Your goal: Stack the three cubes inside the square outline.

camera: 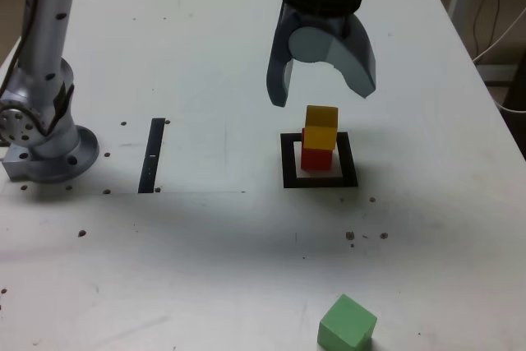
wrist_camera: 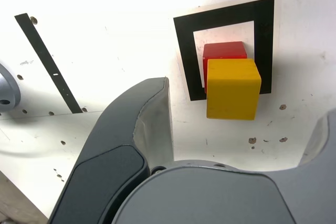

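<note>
A red cube (camera: 316,159) stands inside the black square outline (camera: 289,162) with a yellow cube (camera: 321,126) stacked on it, slightly offset. The wrist view shows the same pair, yellow cube (wrist_camera: 233,88) over red cube (wrist_camera: 224,50), within the square outline (wrist_camera: 184,51). My gripper (camera: 323,94) hangs open just above the yellow cube, jaws spread wide and holding nothing. In the wrist view the gripper (wrist_camera: 247,124) is still above the stack without touching it. The green cube (camera: 347,323) lies alone near the table's front edge, towards the exterior view's right.
A narrow black strip (camera: 152,154) lies on the white table (camera: 205,55) to the exterior view's left of the outline. The arm's grey base (camera: 45,141) stands at the far left. Small dark specks dot the surface.
</note>
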Motion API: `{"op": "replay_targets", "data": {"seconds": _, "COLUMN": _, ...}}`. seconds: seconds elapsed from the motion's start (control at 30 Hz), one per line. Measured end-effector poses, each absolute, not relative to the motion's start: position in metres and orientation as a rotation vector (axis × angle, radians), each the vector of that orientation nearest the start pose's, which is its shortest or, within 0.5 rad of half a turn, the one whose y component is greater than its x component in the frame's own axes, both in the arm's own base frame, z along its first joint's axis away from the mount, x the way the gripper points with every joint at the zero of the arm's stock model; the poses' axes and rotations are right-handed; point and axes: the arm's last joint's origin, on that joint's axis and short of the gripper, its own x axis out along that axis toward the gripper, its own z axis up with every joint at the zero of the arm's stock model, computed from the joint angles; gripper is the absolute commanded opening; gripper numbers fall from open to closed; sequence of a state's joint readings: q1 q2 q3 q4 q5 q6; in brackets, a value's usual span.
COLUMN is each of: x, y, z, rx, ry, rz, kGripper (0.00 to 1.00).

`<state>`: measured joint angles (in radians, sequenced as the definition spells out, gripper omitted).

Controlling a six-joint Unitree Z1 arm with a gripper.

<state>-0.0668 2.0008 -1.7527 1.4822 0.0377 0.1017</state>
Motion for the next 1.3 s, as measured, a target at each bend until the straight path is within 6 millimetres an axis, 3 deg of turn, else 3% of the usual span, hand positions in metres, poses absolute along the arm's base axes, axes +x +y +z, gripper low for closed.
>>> {"op": "replay_targets", "data": {"seconds": 0.13, "x": 0.351, "y": -0.032, "z": 0.306, "rx": 0.185, "ry": 1.724, "rz": -0.127, "kGripper": 0.99}}
{"op": "replay_targets", "data": {"seconds": 0.27, "x": 0.349, "y": -0.055, "z": 0.309, "rx": 0.220, "ry": 1.709, "rz": -0.153, "kGripper": 1.00}}
{"op": "replay_targets", "data": {"seconds": 0.43, "x": 0.347, "y": -0.100, "z": 0.312, "rx": 0.255, "ry": 1.688, "rz": -0.205, "kGripper": 1.00}}
{"op": "replay_targets", "data": {"seconds": 0.57, "x": 0.349, "y": -0.138, "z": 0.303, "rx": 0.285, "ry": 1.700, "rz": -0.248, "kGripper": 1.00}}
{"op": "replay_targets", "data": {"seconds": 0.8, "x": 0.350, "y": -0.187, "z": 0.297, "rx": 0.319, "ry": 1.691, "rz": -0.304, "kGripper": 1.00}}
{"op": "replay_targets", "data": {"seconds": 1.07, "x": 0.355, "y": -0.219, "z": 0.290, "rx": 0.340, "ry": 1.685, "rz": -0.338, "kGripper": 1.00}}
{"op": "replay_targets", "data": {"seconds": 1.3, "x": 0.361, "y": -0.234, "z": 0.284, "rx": 0.342, "ry": 1.680, "rz": -0.363, "kGripper": 1.00}}
